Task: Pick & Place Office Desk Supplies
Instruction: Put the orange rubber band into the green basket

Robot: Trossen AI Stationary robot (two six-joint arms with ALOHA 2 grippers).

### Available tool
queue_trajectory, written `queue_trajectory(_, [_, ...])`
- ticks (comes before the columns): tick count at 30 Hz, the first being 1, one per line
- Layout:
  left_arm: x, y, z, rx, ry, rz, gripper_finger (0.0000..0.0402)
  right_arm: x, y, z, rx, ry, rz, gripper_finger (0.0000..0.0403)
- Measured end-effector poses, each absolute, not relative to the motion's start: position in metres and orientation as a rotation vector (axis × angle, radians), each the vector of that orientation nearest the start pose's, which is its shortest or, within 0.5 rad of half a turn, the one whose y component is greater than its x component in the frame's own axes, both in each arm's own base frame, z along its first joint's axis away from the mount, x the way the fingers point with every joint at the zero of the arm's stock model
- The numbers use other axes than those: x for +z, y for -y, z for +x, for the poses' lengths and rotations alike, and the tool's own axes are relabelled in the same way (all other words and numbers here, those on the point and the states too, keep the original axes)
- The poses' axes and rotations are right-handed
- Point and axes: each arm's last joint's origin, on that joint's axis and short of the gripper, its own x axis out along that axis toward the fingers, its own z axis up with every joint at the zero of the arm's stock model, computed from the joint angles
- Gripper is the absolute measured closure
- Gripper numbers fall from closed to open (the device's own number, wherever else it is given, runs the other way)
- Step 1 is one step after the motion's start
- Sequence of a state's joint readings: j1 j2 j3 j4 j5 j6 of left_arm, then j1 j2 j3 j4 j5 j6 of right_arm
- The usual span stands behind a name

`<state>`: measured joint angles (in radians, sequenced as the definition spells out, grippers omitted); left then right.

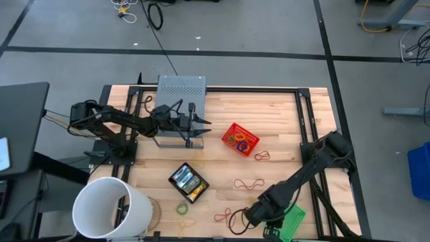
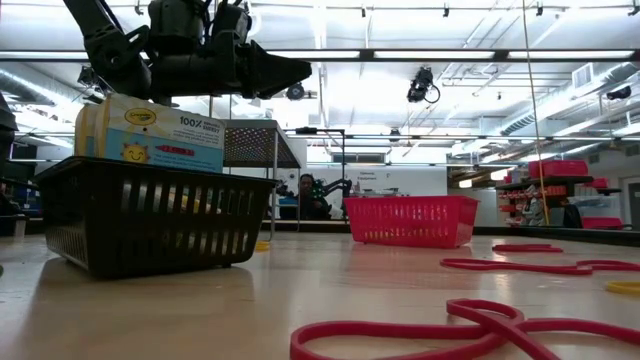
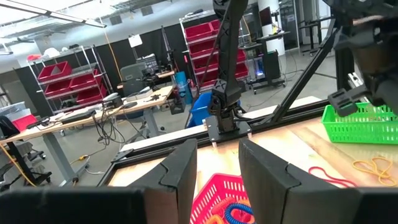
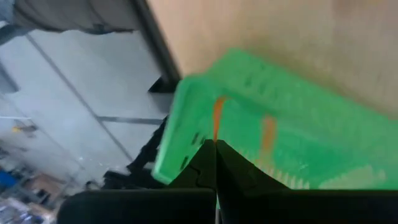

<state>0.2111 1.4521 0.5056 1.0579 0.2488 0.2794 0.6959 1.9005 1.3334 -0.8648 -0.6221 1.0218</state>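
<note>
On the wooden table (image 1: 282,128), three baskets are sitting: a black basket (image 1: 189,182) holding crayon boxes (image 2: 150,132), a red basket (image 1: 240,139) holding rubber bands (image 1: 240,142), and a green basket (image 1: 290,222) at the near edge. About six loose bands (image 1: 249,183) are lying on the wood. The left gripper (image 1: 203,122) is hanging partly open with nothing in it, beside the red basket. The right gripper (image 4: 215,147) is pinching shut over the green basket. A white bucket (image 1: 111,208) is standing at the corner. Shelves are filling the room behind.

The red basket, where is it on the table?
In the high view the red basket sits mid-table, holding rubber bands, right of the left gripper, with a red rubber-band loop beside it.
</note>
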Motion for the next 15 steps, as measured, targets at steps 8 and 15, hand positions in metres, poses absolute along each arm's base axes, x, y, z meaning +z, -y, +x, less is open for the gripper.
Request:
queue_trajectory(8, [0.213, -0.051, 0.271, -0.022, 0.113, 0.307, 0.0274, 0.17, -0.226, 0.27, 0.087, -1.833, 0.479, 0.0403])
queue_trajectory(15, [0.212, -0.051, 0.271, -0.018, 0.111, 0.315, 0.0274, 0.169, -0.21, 0.274, 0.007, -1.813, 0.359, 0.0403])
